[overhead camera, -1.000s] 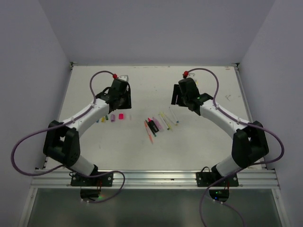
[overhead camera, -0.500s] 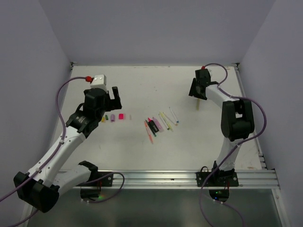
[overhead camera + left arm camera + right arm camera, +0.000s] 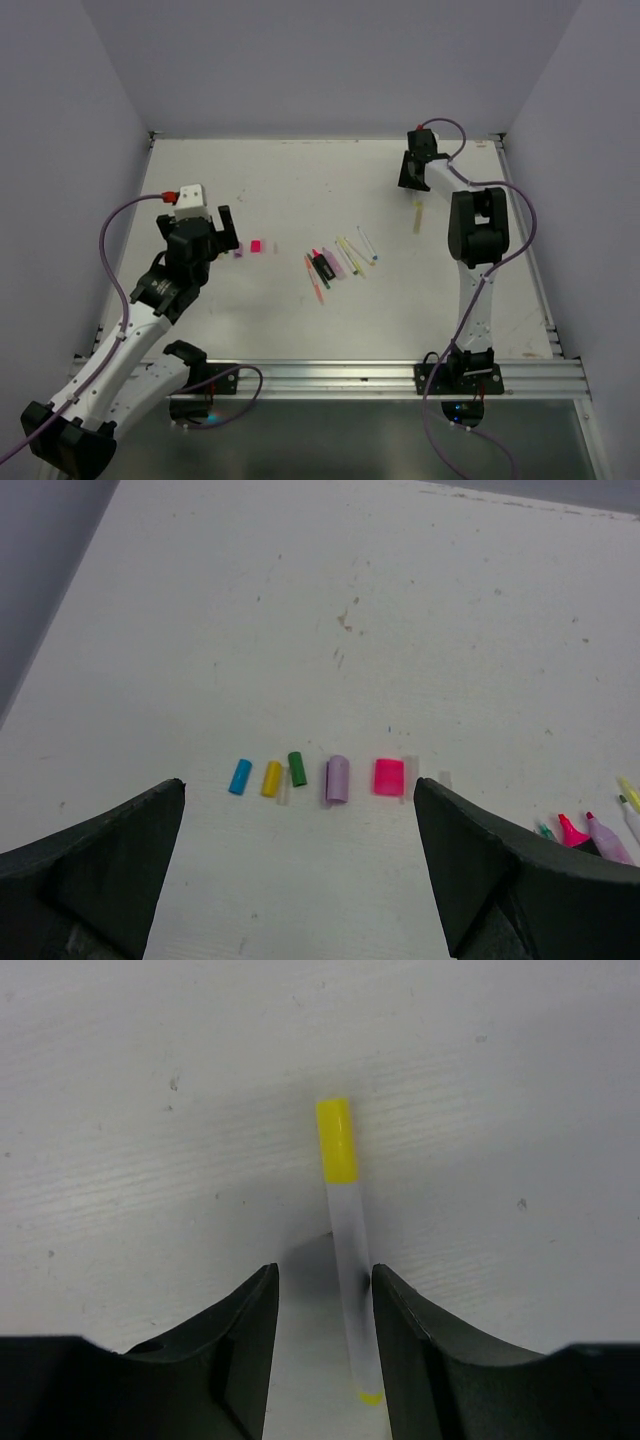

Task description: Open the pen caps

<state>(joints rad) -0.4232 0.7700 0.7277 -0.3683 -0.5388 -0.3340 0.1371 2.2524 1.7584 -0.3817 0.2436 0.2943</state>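
Since a row of loose caps (image 3: pixel 337 778) lies on the table (image 3: pixel 300 190) left of centre in the overhead view, most of the job looks done. The left wrist view shows them side by side: blue (image 3: pixel 240 776), yellow (image 3: pixel 271 778), green (image 3: pixel 297 768), lilac, pink (image 3: pixel 388 777), and what seem to be two pale clear ones to the right of the pink.

The bunch of pens (image 3: pixel 335 262) lies mid-frame in the overhead view, well apart from the caps. A few bare coloured tips show at the lower right edge of the left wrist view, though I cannot tell whether every pen in that bunch is uncapped.

One pen (image 3: pixel 352 1290) lies alone in the upper right of the overhead view, and its yellow cap (image 3: pixel 337 1140) is on. This looks like what is left to do.

The left gripper (image 3: pixel 298 785) is spread wide and holds nothing, hovering on the near side of the cap row. The right gripper (image 3: pixel 322 1275) is half closed with its jaws on either side of the lone pen's pale barrel. The picture-right jaw is just beside the barrel and a gap shows on the other side, so I judge the pen is not yet clamped.
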